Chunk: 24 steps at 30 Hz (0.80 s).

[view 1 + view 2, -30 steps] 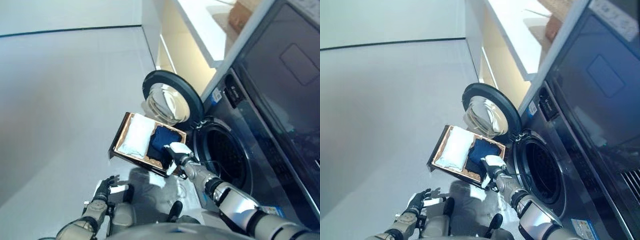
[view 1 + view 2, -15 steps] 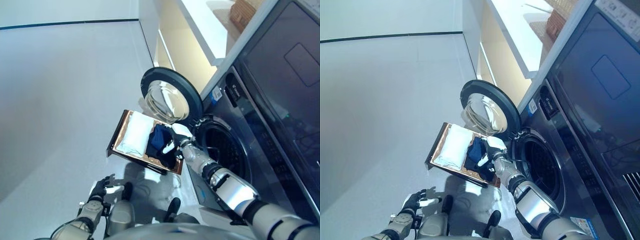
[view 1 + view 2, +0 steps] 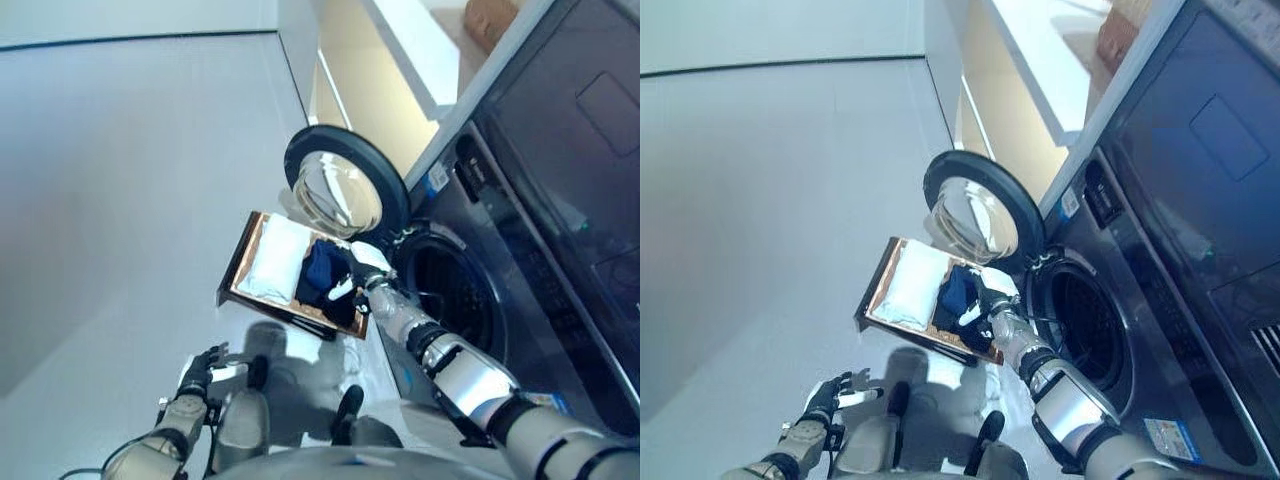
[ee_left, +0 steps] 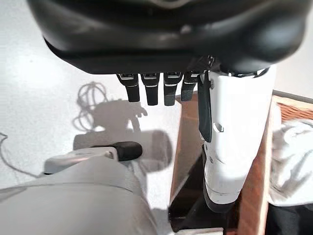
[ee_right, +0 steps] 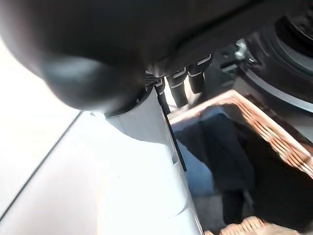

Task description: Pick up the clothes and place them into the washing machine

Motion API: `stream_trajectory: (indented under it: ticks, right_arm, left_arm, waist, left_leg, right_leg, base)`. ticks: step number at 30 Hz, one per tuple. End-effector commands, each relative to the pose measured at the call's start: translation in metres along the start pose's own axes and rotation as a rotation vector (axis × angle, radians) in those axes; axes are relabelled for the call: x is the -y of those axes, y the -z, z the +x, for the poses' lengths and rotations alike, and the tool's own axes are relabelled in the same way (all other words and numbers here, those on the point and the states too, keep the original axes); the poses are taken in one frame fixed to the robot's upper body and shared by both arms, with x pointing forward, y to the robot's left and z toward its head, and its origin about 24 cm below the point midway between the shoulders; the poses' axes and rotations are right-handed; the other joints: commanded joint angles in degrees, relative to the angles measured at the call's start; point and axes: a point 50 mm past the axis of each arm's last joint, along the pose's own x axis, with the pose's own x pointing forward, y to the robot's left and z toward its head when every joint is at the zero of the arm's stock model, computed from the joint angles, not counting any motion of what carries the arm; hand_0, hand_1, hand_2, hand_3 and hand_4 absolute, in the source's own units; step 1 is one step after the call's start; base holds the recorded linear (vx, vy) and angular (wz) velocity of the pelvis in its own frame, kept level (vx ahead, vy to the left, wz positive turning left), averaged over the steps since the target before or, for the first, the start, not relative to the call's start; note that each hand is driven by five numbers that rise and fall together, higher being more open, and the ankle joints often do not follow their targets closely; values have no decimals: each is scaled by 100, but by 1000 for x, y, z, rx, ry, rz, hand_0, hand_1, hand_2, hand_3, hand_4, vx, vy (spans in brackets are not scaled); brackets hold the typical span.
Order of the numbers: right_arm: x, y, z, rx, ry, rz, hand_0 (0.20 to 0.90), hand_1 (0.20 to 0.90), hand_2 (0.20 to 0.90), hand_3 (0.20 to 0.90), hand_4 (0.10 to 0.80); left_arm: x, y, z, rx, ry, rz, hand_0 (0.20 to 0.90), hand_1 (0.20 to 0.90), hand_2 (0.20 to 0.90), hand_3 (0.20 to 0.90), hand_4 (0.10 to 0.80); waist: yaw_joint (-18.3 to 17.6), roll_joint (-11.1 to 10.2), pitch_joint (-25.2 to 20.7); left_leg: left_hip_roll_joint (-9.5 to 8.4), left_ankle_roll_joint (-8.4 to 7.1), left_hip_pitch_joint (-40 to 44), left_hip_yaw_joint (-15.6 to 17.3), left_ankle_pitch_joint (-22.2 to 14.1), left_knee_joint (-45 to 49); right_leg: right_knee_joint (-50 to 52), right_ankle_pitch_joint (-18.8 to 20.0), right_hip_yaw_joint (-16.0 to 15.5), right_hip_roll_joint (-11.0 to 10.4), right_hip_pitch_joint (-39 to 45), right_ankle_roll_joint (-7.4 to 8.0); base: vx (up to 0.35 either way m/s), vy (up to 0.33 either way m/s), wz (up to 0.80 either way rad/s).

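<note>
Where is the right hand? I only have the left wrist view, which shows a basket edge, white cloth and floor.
Observer: The right hand is at the basket, above the dark blue garment lying beside the white cloth.
Operator: Is the washing machine ready to load?
Observer: Its round door is swung open, and the washing machine has its drum opening right beside the basket.
Operator: Anything inside already?
Observer: The drum looks dark in both eye views; I cannot tell.
</note>
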Motion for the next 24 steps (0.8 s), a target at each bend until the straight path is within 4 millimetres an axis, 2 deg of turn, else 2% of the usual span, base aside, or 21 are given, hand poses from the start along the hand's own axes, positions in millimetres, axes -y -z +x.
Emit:
stream_trajectory:
  ticks: [1, 14, 17, 19, 21, 24]
  right_arm:
    - [88, -23, 17, 69, 278, -9, 900, 900, 900, 900, 800]
    - [133, -26, 19, 48, 389, -59, 900, 900, 900, 900, 800]
    - [155, -25, 17, 44, 455, -45, 900, 900, 900, 900, 800]
    - [161, -24, 16, 40, 473, -41, 900, 900, 900, 900, 800]
    - [180, -27, 14, 45, 529, -39, 900, 900, 900, 900, 800]
    - [197, -27, 11, 41, 581, -44, 900, 900, 900, 900, 800]
  left_arm:
    - [-4, -24, 3, 118, -21, 1, 900, 900, 900, 900, 800]
    - [2, -46, 2, 213, 6, -64, 900, 900, 900, 900, 800]
    - [7, -47, 1, 220, 29, -70, 900, 900, 900, 900, 800]
    - [8, -48, 1, 226, 34, -71, 900, 900, 900, 900, 800]
    - [10, -50, 1, 225, 41, -71, 900, 900, 900, 900, 800]
    - [13, -53, 0, 240, 50, -85, 900, 900, 900, 900, 800]
  waist:
    - [-47, 72, 233]
    - [-104, 401, 634]
    - [-125, 501, 742]
    - [-128, 521, 752]
    - [-170, 567, 817]
    - [-197, 617, 889]
  left_leg:
    - [-181, -179, -286, 119, -595, 503]
    - [-216, -151, -763, 242, -517, 709]
    - [-220, -169, -918, 206, -421, 682]
    - [-225, -175, -966, 198, -406, 679]
    - [-246, -182, -1100, 195, -375, 697]
    - [-251, -185, -1228, 199, -383, 751]
  right_leg:
    - [203, 340, 285, -564, -207, 441]
    - [356, 433, 415, -724, -749, 386]
    - [390, 441, 387, -763, -923, 377]
    - [401, 438, 362, -769, -959, 375]
    - [455, 441, 347, -804, -1101, 371]
    - [511, 446, 374, -830, -1235, 370]
  base:
    - [-70, 48, 5]
    - [-55, 33, -1]
    - [-26, -11, -1]
    - [0, 0, 0]
    - [-27, 1, 6]
    - [-9, 3, 1]
